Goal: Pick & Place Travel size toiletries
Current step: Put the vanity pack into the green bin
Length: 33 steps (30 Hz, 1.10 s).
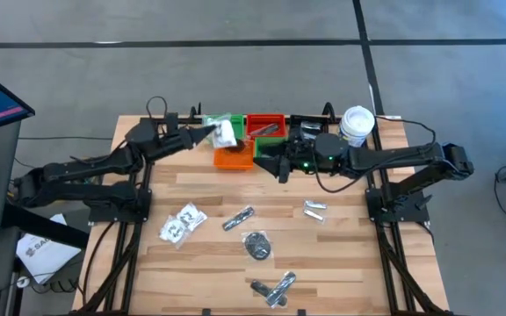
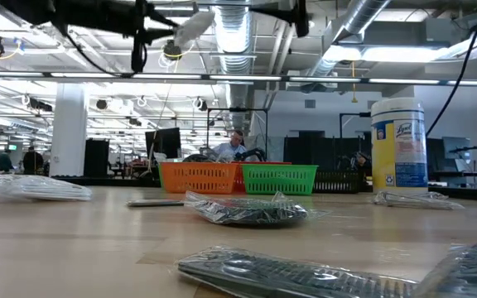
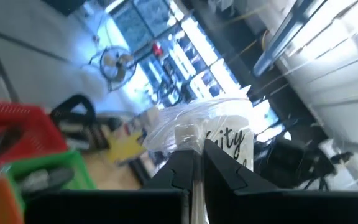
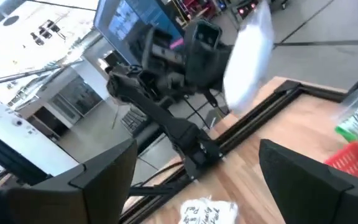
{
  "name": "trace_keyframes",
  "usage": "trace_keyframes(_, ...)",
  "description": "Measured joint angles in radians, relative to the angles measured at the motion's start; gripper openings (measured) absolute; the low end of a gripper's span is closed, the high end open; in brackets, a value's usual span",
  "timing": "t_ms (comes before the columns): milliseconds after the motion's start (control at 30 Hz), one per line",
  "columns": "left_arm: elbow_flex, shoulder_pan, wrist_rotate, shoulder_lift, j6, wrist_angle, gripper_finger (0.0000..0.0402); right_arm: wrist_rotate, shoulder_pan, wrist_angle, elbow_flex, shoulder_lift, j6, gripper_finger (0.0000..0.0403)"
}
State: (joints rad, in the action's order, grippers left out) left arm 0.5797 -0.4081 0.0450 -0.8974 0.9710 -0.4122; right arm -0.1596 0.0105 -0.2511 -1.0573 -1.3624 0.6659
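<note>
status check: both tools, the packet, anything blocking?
Left tool shut on clear packet, held over the green tray. Right tool open, empty, beside the orange tray. Nothing blocking.

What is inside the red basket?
In the high view the red basket holds a dark slim item. The right gripper sits beside it, fingers open. What lies underneath that item, or how many, cannot be seen.

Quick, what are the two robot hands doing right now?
Left gripper: closed on a clear plastic packet with white contents, above the green tray.
Right gripper: open, empty, beside the orange tray.
</note>
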Motion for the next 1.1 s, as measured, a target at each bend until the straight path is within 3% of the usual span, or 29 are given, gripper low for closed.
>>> trace_keyframes(300,0.053,0.026,0.036,-0.001,-0.003,0.051,0.0006,-0.012,0.037,-0.030,-0.044,-0.125,0.188,0.0327)
trace_keyframes(700,0.053,0.097,0.089,-0.001,-0.002,0.098,0.0006,0.007,0.073,-0.026,-0.178,-0.232,0.173,0.0327)
trace_keyframes(833,0.053,0.106,0.095,-0.001,-0.003,0.099,0.0006,0.062,0.085,-0.017,-0.219,-0.272,0.174,0.0324)
trace_keyframes(1100,0.053,0.106,0.102,-0.001,-0.005,0.104,0.0006,0.108,0.085,0.050,-0.282,-0.312,0.176,0.0273)
